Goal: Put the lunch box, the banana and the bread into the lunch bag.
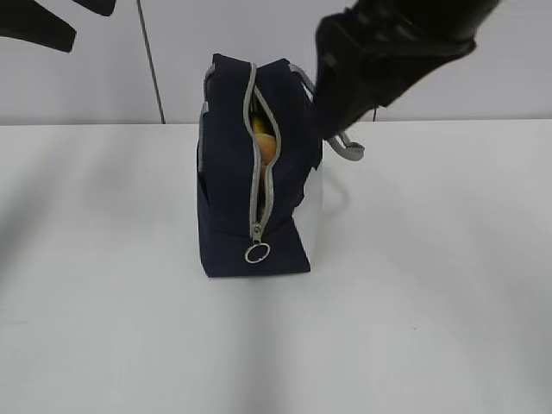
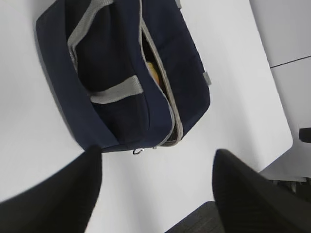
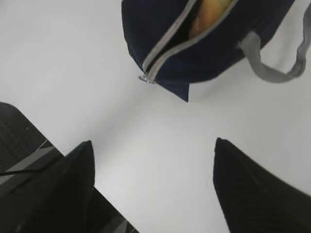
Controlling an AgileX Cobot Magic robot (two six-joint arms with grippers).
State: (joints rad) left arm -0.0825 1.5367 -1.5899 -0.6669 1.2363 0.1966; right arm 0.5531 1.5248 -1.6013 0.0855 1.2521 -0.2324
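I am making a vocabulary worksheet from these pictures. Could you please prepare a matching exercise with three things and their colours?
Things:
1. boxy fabric lunch bag
2. round metal ring pull on the zipper
3. rounded food item seen through the bag's open zipper

Colours:
A. golden orange
B. navy blue
C. silver

Pairs: 1-B, 2-C, 3-A

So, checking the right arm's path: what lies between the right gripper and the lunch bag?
Nothing: in the right wrist view only bare white table lies between the open right gripper and the lunch bag.
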